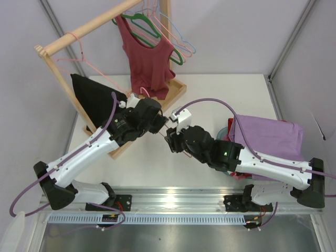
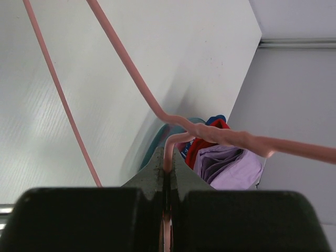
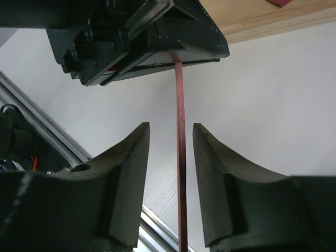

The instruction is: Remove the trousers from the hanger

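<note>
My left gripper is shut on the hanger, a thin pale pink wire with nothing hanging on it, held over the middle of the table. Its bars run up and left across the left wrist view. My right gripper faces the left one, open. One straight bar of the hanger passes between its fingers without touching either. The lilac trousers lie bunched at the table's right side, behind the right arm and away from both grippers.
A wooden clothes rack stands at the back left. It carries a maroon top, green and blue hangers, another pink hanger and a black garment. A teal container with red cloth sits under the trousers.
</note>
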`<state>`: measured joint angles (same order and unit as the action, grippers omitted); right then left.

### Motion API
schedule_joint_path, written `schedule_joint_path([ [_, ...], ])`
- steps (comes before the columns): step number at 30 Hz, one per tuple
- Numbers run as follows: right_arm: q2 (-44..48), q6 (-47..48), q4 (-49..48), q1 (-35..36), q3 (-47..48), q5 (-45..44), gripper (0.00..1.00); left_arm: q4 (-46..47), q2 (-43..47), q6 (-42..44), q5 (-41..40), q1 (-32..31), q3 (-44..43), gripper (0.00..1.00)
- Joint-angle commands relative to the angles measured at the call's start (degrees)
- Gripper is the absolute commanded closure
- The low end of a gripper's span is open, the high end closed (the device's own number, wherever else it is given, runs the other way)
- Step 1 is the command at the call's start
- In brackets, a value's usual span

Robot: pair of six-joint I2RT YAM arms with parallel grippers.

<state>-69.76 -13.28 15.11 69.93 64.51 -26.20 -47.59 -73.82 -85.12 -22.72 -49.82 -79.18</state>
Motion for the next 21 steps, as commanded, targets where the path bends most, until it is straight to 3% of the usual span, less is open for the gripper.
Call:
schedule_joint_path([
  [1, 0.9, -0.6, -1.3, 0.4, 0.0, -2.4, 0.57, 3.4, 1.0, -1.7, 0.7, -0.5, -0.4, 1.00],
  [4, 0.9, -0.3, -1.0, 0.5, -0.2, -1.0, 0.62, 3.9, 1.9, -1.5, 0.7, -0.5, -0.2, 1.00],
  [10, -0.6, -0.5, 0.8, 1.0, 0.3, 0.7, 0.61, 5.4, 2.6, -1.6, 0.0, -0.5, 1.1, 1.00],
  [21, 0.1, -0.6, 3.7, 1.3, 0.4, -1.3, 0.82, 6.1, 3.1, -0.9, -1.1, -0.5, 1.0, 1.00],
])
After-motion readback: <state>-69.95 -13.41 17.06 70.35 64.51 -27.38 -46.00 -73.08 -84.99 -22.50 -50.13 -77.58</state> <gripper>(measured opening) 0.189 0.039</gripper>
